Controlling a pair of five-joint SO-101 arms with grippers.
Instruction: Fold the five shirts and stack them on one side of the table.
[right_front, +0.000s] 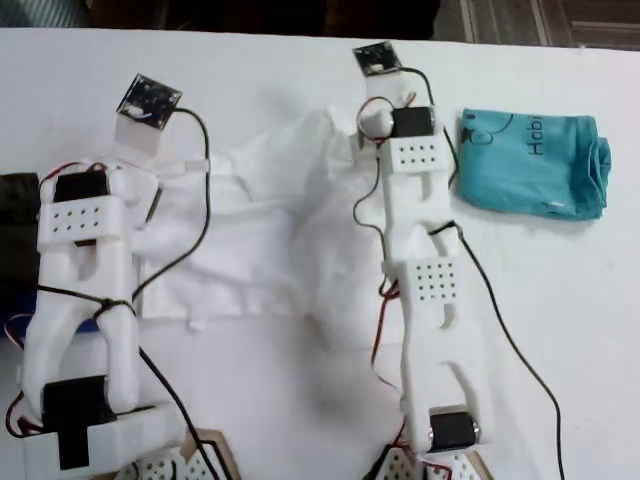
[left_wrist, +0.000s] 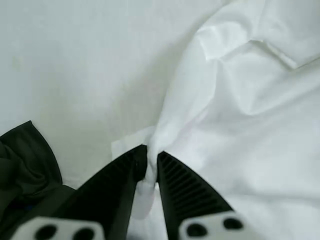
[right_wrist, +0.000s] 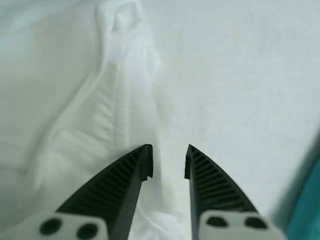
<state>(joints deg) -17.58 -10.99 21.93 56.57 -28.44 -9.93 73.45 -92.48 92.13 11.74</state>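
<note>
High view showed a white shirt (right_front: 250, 230) lying rumpled and partly spread across the middle of the table (right_front: 560, 330), between the two arms and running under both of them. The left arm (right_front: 85, 250) stood over the shirt's left end and the right arm (right_front: 425, 250) over its right end, each reaching towards the table's far edge. A teal shirt (right_front: 530, 165) lay folded near the far edge on the table's right side, just beside the right arm's wrist and apart from the white shirt. A black cloth (right_front: 15, 230) sat bunched at the table's left side, close against the left arm. In the left wrist view the left gripper (left_wrist: 151, 160) was closed tight on a raised fold at the white shirt's edge, the cloth squeezed between its black ribbed jaws and rising from them in a ridge, with the black cloth near by on the bare table. In the right wrist view the right gripper (right_wrist: 168, 160) stood with its jaws a little apart and nothing nipped between the tips. The white shirt's wrinkled edge lay beneath and to one side of them, bare table lay on the other side, and the teal shirt was in the corner of that view.
</note>
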